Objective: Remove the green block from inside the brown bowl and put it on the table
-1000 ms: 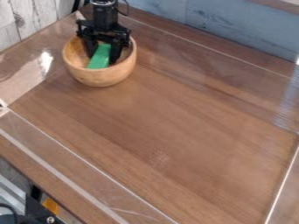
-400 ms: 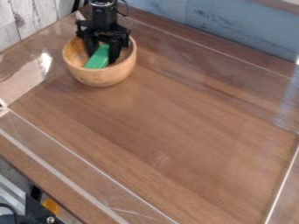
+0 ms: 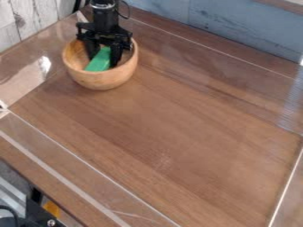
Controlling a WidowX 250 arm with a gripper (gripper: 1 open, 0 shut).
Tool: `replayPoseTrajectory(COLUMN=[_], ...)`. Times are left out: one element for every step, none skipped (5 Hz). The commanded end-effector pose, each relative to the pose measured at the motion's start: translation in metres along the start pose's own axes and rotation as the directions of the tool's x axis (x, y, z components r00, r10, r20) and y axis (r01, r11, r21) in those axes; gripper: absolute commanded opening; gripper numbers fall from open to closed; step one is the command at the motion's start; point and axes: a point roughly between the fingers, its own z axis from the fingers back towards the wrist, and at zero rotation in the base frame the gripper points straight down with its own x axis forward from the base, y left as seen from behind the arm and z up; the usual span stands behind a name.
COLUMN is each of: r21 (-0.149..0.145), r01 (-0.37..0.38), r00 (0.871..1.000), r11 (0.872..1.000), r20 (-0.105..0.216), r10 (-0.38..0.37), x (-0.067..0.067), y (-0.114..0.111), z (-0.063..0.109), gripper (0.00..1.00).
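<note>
In the single camera view, little has changed over the last second: our gripper [image 3: 104, 46] still reaches straight down into the brown bowl [image 3: 83, 75], its black fingers clamped on the green block [image 3: 101, 58]. The block has shifted only slightly and sits within the rim, so we judge the lift is just starting. The table [image 3: 178, 124] lies bare ahead; only the bowl's thick rim and the clear plastic walls [image 3: 24, 84] constrain the carry-out.

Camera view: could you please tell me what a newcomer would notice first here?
The bright green block stands out, lying in the brown bowl at the upper left of the table. The black gripper reaches straight down into the bowl, shut on the block.
</note>
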Motion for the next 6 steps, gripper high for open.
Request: replayPoseTrajectory(r21=[0.006,0.009,0.012,0.004,-0.007,-0.018], r01=[-0.013,-0.013,-0.013,-0.008,-0.002,0.003], r00=[0.999,0.999,0.998,0.998,0.998,0.998], r11=[1.000,1.000,1.000,1.000,1.000,1.000], r20=[0.051,0.051,0.054,0.059,0.064,0.067], r10=[0.012,0.012,0.012,0.007,0.003,-0.002], x=[-0.002,-0.004,-0.007,-0.010,-0.014,-0.017], y=[0.004,0.002,0.000,-0.002,-0.003,-0.005], z=[0.024,0.026,0.030,0.035,0.041,0.046], gripper=[0.00,0.00,0.00,0.00,0.00,0.00])
